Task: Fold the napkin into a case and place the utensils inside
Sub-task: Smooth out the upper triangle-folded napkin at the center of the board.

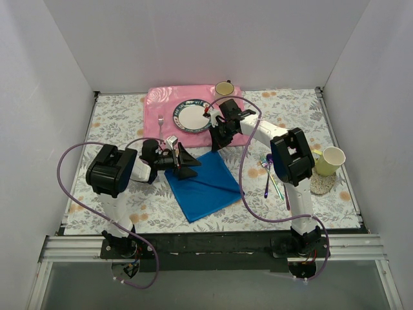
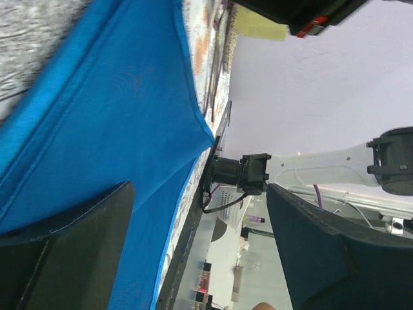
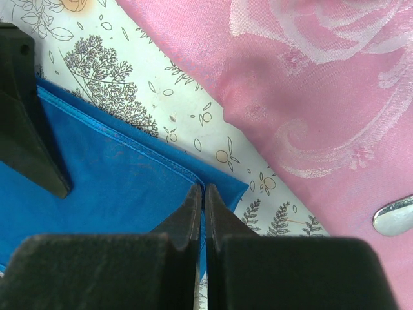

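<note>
Right now the napkin (image 1: 205, 186) lies flat on the desk (image 1: 116, 119), centre-front. It is a slanted blue rectangle just near of the pink placemat (image 1: 169, 102).

Left gripper (image 1: 186, 164) is over the napkin's far-left edge with its jaws spread wide. In the left wrist view both fingers (image 2: 74, 255) stand apart with blue cloth beneath them, not gripped.

Right gripper (image 1: 216, 143) is at the napkin's far corner, jaws pressed together to a hairline gap with the tips on the hem. Can't tell whether any cloth is caught between them.

The utensils (image 1: 270, 178) lie on the desk right of the napkin and apart from it. They are iridescent purple and green and partly hidden by the right arm, so the count is unclear.

Containers:
- A plate (image 1: 187, 119) with a dark patterned rim sits on the placemat. The right arm covers its right side, and the visible middle is plain white.
- A cup (image 1: 224, 88) stands at the placemat's far right corner. Its inside is too small to judge.
- A pale yellow cup (image 1: 332, 160) stands near the desk's right edge, beside a rough beige round mat (image 1: 321, 185). Can't tell if it rests on the mat.

A silver fork (image 1: 161, 123) lies on the placemat left of the plate. The right wrist view shows a shiny metal piece (image 3: 393, 216) on the placemat, cut off by the frame edge.

Writing: there is a red mark (image 2: 316, 26) on a dark part at the top of the left wrist view, too blurred to read.
</note>
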{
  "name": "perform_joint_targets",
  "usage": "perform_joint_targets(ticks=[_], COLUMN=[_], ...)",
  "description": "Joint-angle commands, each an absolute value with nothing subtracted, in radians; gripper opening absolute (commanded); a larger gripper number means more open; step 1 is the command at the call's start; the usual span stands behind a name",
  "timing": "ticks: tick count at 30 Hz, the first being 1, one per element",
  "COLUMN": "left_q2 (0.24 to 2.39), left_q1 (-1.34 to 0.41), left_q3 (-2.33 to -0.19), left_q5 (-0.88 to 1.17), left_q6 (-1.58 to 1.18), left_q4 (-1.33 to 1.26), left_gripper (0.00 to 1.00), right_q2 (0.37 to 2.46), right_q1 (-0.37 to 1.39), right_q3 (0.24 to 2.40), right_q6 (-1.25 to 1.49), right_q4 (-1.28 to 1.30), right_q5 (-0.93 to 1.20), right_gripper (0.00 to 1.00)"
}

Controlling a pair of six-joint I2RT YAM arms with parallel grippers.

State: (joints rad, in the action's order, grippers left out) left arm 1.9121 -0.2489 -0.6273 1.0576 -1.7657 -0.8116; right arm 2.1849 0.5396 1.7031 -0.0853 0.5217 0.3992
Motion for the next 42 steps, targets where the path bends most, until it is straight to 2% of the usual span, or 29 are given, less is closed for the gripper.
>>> perform_joint_targets(ticks=[1,4,5,7,8,11,14,18,22,28,33,42], left_q2=[1.946,1.960,1.962,1.965,1.965,1.971,1.973,1.974,1.979,1.982,1.985,1.993], left_q1=[-0.238,-0.235,-0.233,-0.233,-0.233,-0.232,-0.232,-0.232,-0.232,-0.232,-0.232,-0.230], left_q3=[-0.641,-0.663,-0.661,-0.661,-0.663,-0.667,-0.672,-0.673,-0.676,-0.678,-0.680,-0.681], left_q5=[1.034,1.020,1.016,1.009,1.005,0.992,0.988,0.982,0.977,0.976,0.976,0.979], left_q6=[-1.724,-1.663,-1.661,-1.648,-1.641,-1.632,-1.629,-1.623,-1.621,-1.623,-1.623,-1.626], left_q4=[-0.723,-0.623,-0.615,-0.591,-0.580,-0.555,-0.549,-0.534,-0.528,-0.525,-0.522,-0.518], left_gripper=[0.82,0.81,0.81,0.80,0.80,0.80,0.80,0.80,0.79,0.79,0.79,0.79], right_q2=[2.114,2.094,2.088,2.060,2.048,1.990,1.921,1.827,1.741,1.723,1.772,1.867], right_q1=[0.540,0.538,0.537,0.534,0.531,0.528,0.529,0.537,0.581,0.644,0.657,0.655], right_q3=[1.701,1.729,1.739,1.767,1.770,1.761,1.666,1.436,1.217,1.028,0.901,0.825], right_q6=[-0.091,-0.080,-0.075,-0.064,-0.055,-0.041,0.030,0.217,0.443,0.581,0.790,0.836], right_q4=[0.515,0.535,0.554,0.569,0.578,0.586,0.554,0.376,0.085,-0.170,-0.513,-0.633], right_q5=[0.405,0.423,0.425,0.434,0.439,0.486,0.598,0.861,0.991,1.009,1.041,1.062], right_gripper=[0.06,0.19,0.33,0.48,0.60,0.79,0.90,0.95,0.98,0.99,0.99,0.99])
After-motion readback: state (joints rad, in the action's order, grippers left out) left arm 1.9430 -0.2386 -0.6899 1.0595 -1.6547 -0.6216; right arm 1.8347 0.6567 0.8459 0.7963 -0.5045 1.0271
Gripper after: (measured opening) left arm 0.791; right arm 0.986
